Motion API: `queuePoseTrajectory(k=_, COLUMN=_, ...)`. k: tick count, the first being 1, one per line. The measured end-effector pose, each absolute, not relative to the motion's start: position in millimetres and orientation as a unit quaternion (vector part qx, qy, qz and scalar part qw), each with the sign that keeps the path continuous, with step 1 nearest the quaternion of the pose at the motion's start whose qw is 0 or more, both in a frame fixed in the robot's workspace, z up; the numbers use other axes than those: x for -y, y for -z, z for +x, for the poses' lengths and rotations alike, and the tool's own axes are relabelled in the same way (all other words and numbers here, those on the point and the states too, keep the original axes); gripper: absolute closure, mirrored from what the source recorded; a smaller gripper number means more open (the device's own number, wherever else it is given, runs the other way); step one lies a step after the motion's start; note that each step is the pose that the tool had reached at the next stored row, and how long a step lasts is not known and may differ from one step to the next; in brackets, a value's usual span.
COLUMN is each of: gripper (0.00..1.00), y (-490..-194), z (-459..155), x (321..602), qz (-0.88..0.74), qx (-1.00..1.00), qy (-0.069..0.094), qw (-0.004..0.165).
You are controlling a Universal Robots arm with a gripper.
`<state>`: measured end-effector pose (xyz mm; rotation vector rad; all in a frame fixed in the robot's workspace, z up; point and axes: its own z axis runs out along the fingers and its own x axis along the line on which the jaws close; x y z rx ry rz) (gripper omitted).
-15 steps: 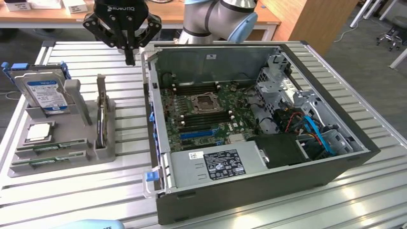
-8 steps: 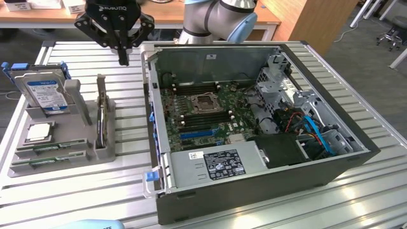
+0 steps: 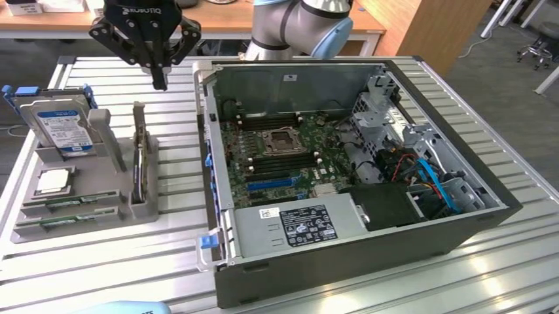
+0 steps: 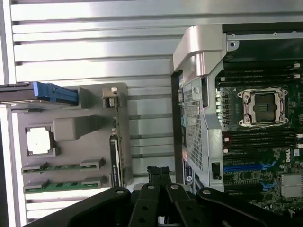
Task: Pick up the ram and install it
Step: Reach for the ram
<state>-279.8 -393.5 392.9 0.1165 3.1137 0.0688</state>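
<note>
The arm's (image 3: 302, 18) black gripper (image 3: 159, 78) hangs high at the exterior view's upper left, pointing straight down. Its two fingers (image 3: 157, 64) are pressed together, tapering to a single narrow point with no gap between them. Above them the black linkages fan out in a diamond beneath the lettered palm. Toward the exterior view's right, a thick grey joint with a light blue cap (image 3: 337, 34) bends the arm. In the wrist view the closed fingertips (image 4: 153, 173) jut out past the gripper's dark, bolted linkages.
</note>
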Motion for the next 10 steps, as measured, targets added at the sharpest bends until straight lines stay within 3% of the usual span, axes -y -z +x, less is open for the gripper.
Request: queuePoseTrajectory(k=10, gripper=0.90, y=-392.8, z=-294.3, x=393.3, qz=0.037, qx=-0.999, qy=-0.022, qw=0.013)
